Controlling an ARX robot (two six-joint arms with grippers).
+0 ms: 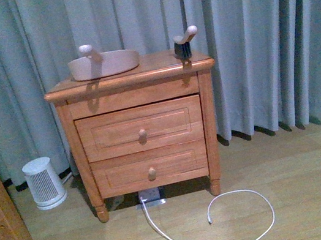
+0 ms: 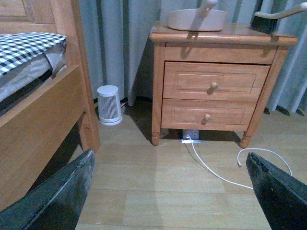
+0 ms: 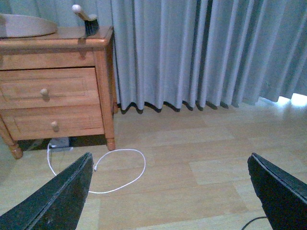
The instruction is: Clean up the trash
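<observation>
Wooden nightstand (image 1: 140,77) carrying pinkish dustpan (image 1: 104,64) and brush (image 1: 183,46) apart on top, handles up, probably parked for easy grabbing. Left pincer (image 2: 169,153) and right pincer (image 3: 169,155) both spread wide, empty, high over the floor, likely scouting. Trash not visible in any view; location cannot be told.

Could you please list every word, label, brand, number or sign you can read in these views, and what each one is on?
None: no text can be read in any of the three views.
The small white appliance, the nightstand, the dustpan and the brush show plain surfaces.
The power strip under the nightstand is too small and blurred to tell whether it bears any marking.
</observation>
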